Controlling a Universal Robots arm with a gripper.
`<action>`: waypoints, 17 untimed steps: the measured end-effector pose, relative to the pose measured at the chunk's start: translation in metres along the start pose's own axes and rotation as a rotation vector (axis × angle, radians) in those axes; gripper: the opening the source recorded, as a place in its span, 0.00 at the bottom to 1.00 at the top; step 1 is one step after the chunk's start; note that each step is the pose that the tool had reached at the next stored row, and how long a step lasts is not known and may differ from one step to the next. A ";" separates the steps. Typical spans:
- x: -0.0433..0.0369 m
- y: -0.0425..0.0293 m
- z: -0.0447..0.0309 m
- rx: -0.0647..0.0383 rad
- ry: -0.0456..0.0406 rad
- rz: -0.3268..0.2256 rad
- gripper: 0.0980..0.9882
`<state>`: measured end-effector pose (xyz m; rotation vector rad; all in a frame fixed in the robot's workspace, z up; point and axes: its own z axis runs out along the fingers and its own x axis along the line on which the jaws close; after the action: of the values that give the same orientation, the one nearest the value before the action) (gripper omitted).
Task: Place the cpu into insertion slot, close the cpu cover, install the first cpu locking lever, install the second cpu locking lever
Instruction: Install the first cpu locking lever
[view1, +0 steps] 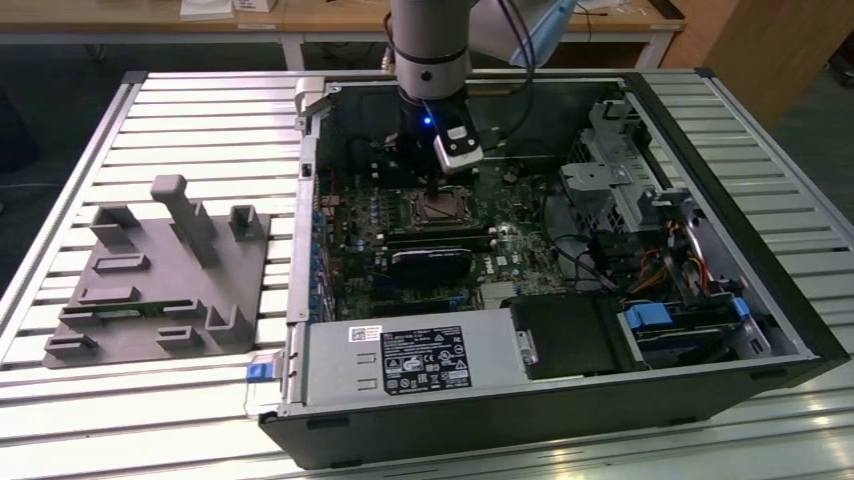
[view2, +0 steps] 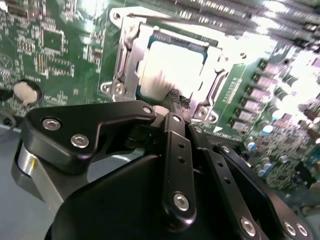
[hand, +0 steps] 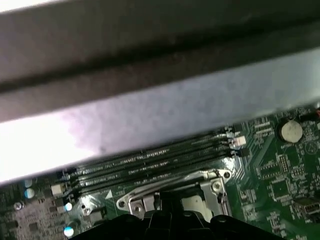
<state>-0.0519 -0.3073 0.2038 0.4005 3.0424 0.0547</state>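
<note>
Inside the open computer case, my gripper (view1: 458, 160) hangs just above the insertion slot (view1: 434, 207) on the green motherboard (view1: 514, 250). In the second wrist view the cpu (view2: 172, 65) lies in the slot with its pale metal face up. The cpu cover (view2: 127, 55) lies flat around the chip as a silver frame. My gripper (view2: 173, 98) looks shut with nothing in it, its tip at the near edge of that frame. A thin wire lever (view2: 150, 19) runs along the frame's far side. The first wrist view shows the cover (hand: 145, 200) and a bit of the chip (hand: 197, 202).
A grey fixture (view1: 160, 280) with uprights sits on the slatted table at the exterior view's left. The power supply (view1: 407, 360) and drive cage (view1: 667, 320) fill the case's near side. Memory slots (hand: 150, 162), a coin battery (hand: 291, 131) and the case wall (hand: 150, 115) border the socket.
</note>
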 end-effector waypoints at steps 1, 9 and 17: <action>0.0000 0.0000 0.0001 0.011 -0.0016 -0.001 0.01; 0.0000 0.0000 0.0004 0.041 -0.0072 -0.003 0.01; -0.0008 0.0006 -0.0122 0.042 -0.0075 -0.003 0.01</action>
<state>-0.0518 -0.3073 0.2161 0.3979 3.0412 -0.0114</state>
